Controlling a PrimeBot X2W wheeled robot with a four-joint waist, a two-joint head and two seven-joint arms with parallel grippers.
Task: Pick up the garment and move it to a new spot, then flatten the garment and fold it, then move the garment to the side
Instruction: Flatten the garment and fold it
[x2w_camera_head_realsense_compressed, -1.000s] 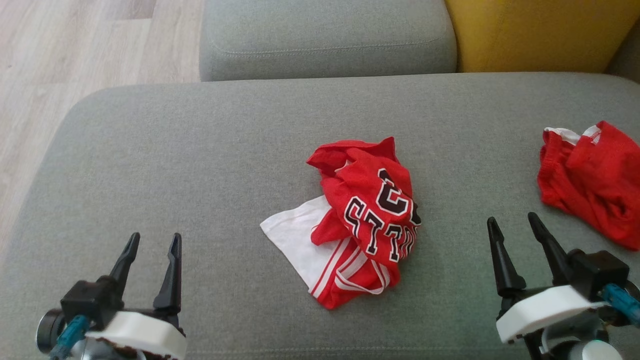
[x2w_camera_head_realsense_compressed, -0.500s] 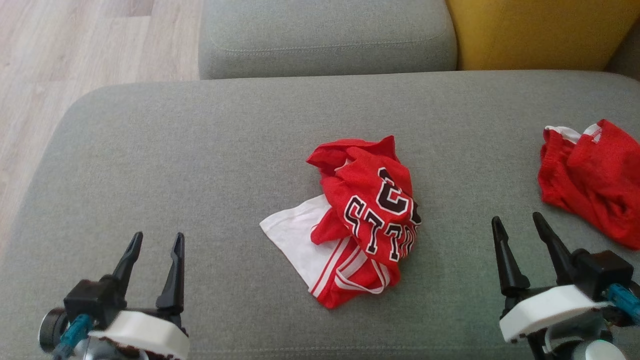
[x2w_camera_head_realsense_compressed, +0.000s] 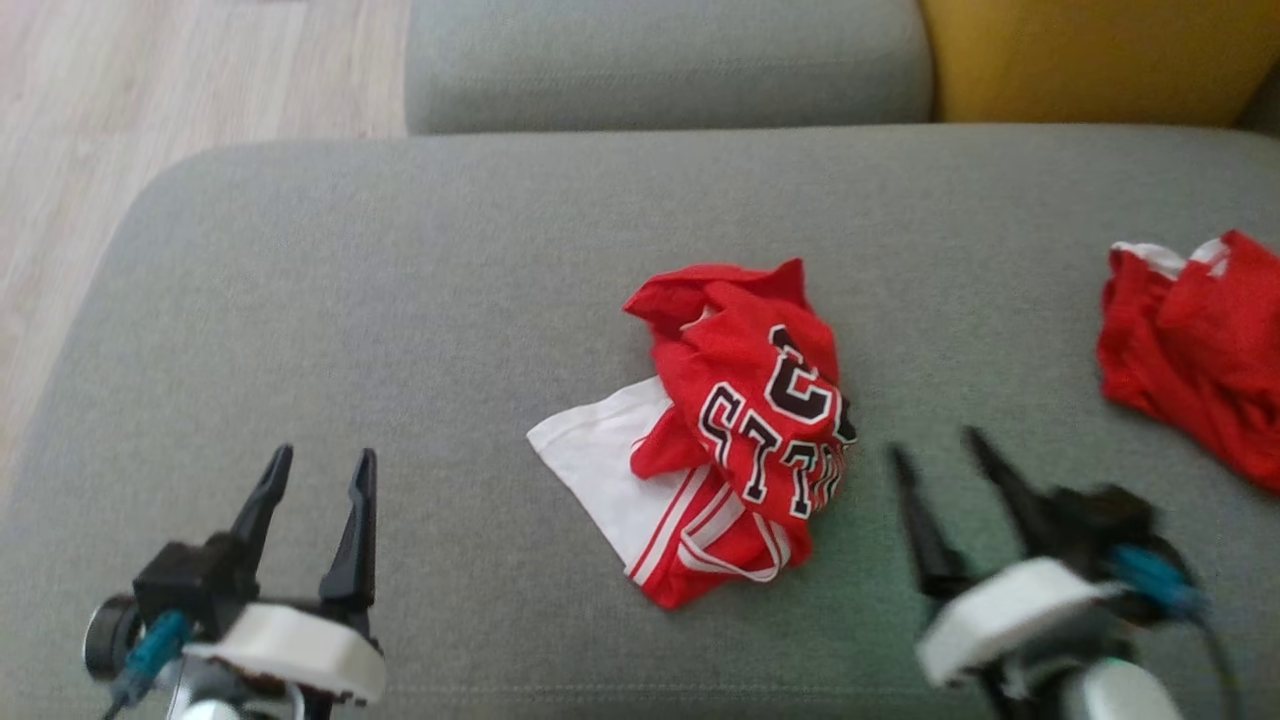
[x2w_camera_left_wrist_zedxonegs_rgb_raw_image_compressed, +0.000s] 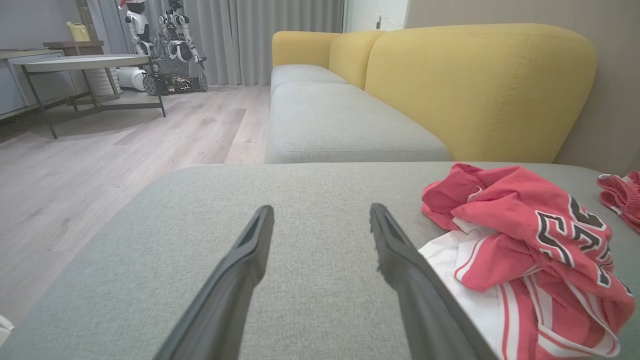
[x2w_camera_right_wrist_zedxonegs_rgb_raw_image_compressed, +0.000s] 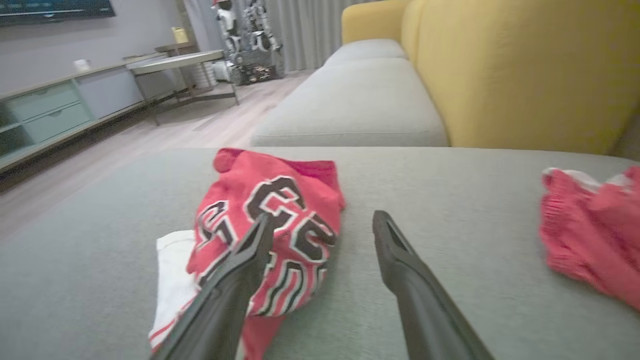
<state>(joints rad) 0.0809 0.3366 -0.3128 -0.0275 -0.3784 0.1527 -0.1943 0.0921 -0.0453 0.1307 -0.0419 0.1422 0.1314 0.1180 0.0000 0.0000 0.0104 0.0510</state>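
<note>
Head view: crumpled red-and-white lettered jersey garment (x2w_camera_head_realsense_compressed: 735, 430) lies centred on grey fabric sofa cushion (x2w_camera_head_realsense_compressed: 400, 300), between left gripper (x2w_camera_head_realsense_compressed: 325, 455) and right gripper (x2w_camera_head_realsense_compressed: 938, 445), both spread wide and empty; judged light, limp, drapey, so pinch raised top fold or white hem corner.

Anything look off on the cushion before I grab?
Nothing damaged or spilled. The jersey lies crumpled in the middle of the cushion, its white panel sticking out toward the left gripper. A second red garment sits bunched at the right edge, apart from it.
</note>
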